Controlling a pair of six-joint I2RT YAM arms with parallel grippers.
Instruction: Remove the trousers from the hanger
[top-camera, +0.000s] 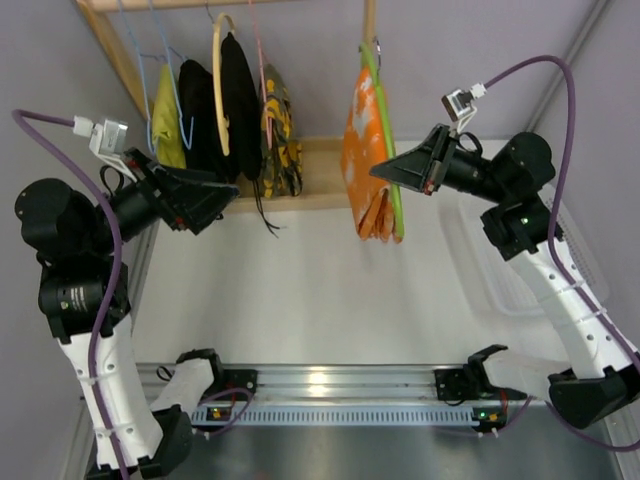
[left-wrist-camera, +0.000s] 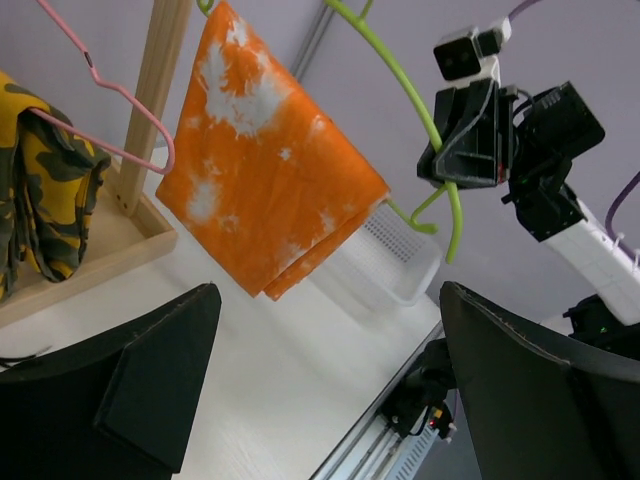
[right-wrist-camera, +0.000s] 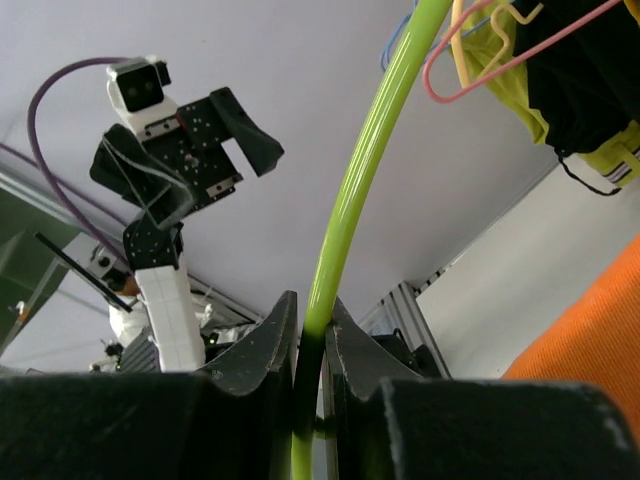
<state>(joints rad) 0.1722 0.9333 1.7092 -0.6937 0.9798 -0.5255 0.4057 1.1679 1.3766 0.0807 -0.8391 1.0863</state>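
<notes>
Right gripper (right-wrist-camera: 310, 322): jaws closed on the thin arm of the lime-green hanger (right-wrist-camera: 372, 165), clamping it between both fingers.

Left gripper (left-wrist-camera: 328, 292): jaws spread wide with nothing between them. It hovers left of the garment, well apart from it and pointing toward it.

The trousers (top-camera: 364, 160), orange with pale blotches, hang folded over the hanger above the back of the table (top-camera: 300, 300), beside the wooden rack (top-camera: 110, 50).

1 camouflage garment (left-wrist-camera: 40, 190) hangs further left on 1 pink hanger (left-wrist-camera: 120, 95).
</notes>
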